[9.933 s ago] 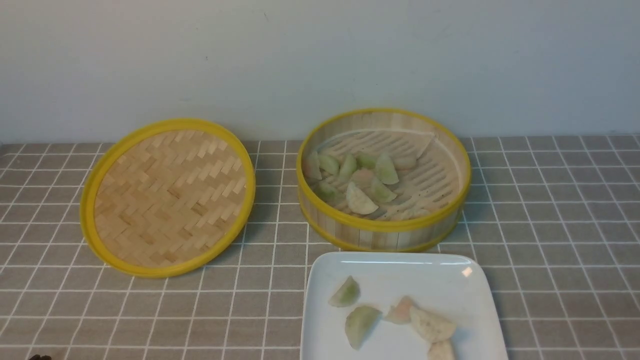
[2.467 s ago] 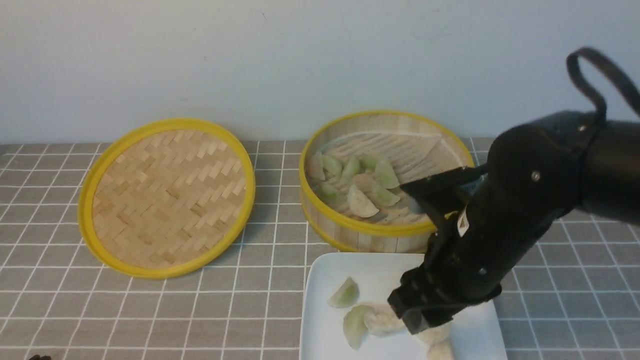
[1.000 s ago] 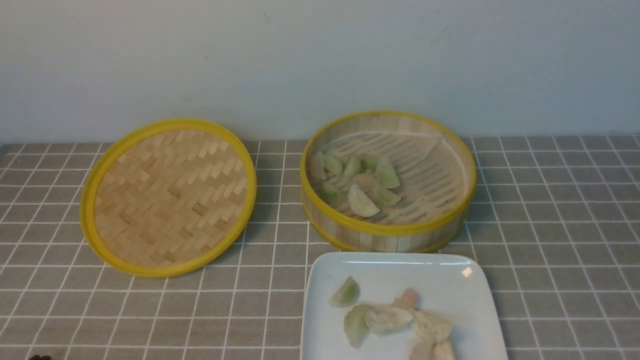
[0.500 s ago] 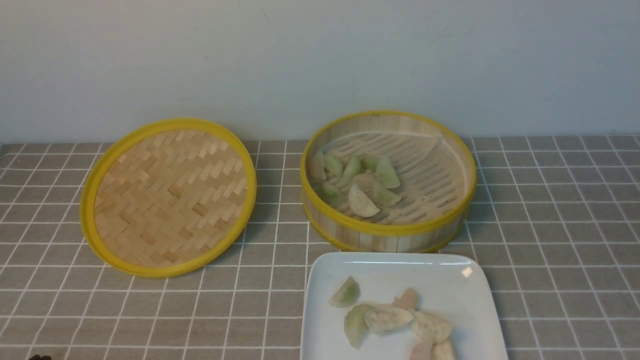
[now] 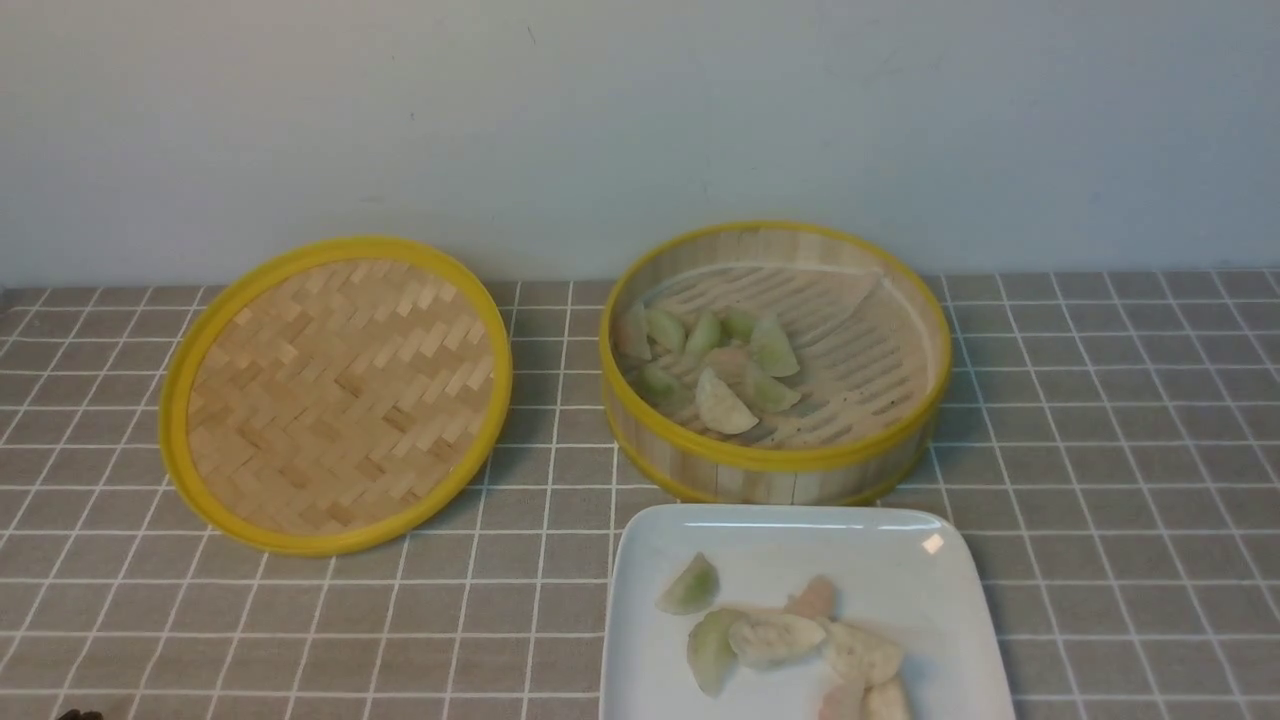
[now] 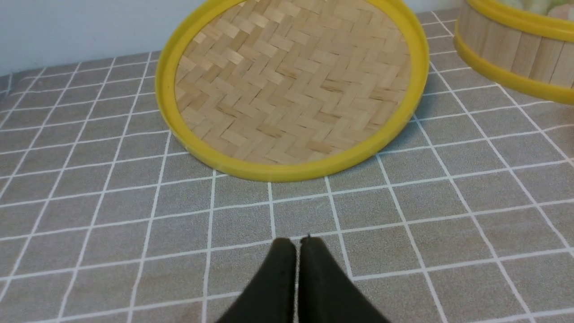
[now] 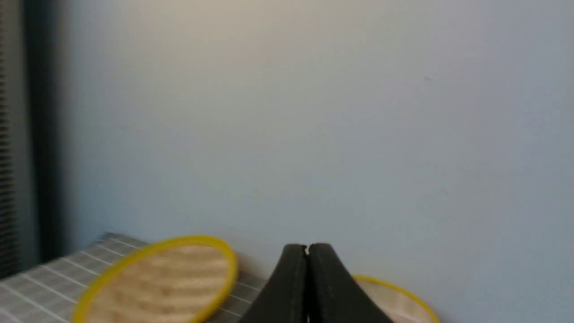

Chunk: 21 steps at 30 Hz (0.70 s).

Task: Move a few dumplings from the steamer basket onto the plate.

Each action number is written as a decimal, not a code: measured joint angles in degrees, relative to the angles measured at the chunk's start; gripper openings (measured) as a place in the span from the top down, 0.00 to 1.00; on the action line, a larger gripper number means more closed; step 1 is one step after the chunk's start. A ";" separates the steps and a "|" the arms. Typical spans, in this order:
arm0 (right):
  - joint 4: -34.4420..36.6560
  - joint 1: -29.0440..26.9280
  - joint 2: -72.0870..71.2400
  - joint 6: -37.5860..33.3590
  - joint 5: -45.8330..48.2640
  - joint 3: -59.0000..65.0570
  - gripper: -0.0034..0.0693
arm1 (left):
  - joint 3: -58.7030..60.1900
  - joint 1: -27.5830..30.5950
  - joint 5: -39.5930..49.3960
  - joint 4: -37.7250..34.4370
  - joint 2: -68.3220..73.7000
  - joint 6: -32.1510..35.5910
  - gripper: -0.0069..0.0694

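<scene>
Gone from the front view is the right arm seen earlier; the basket (image 5: pixel 775 460) sits slightly farther right than at first, and the plate (image 5: pixel 930 560) bears more dumplings (image 5: pixel 775 640). Others are in the basket's left half, its slatted floor bare rightward. Gridded cloth (image 5: pixel 540 590) separates lid (image 5: pixel 345 390) and basket. On the plate, a whitish dumpling lies crosswise, its long axis left to right; the green one beside it points fore and aft. The left wrist view shows the left gripper (image 6: pixel 297 242), fingertips together, over cloth. Only the right wrist view shows a ribbed panel (image 7: pixel 9 179); the right gripper (image 7: pixel 307 246) is closed.
</scene>
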 joint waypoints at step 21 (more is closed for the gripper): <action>-2.29 -21.90 -8.97 -0.13 3.79 24.04 0.97 | 0.00 0.00 0.00 0.00 0.00 0.00 0.92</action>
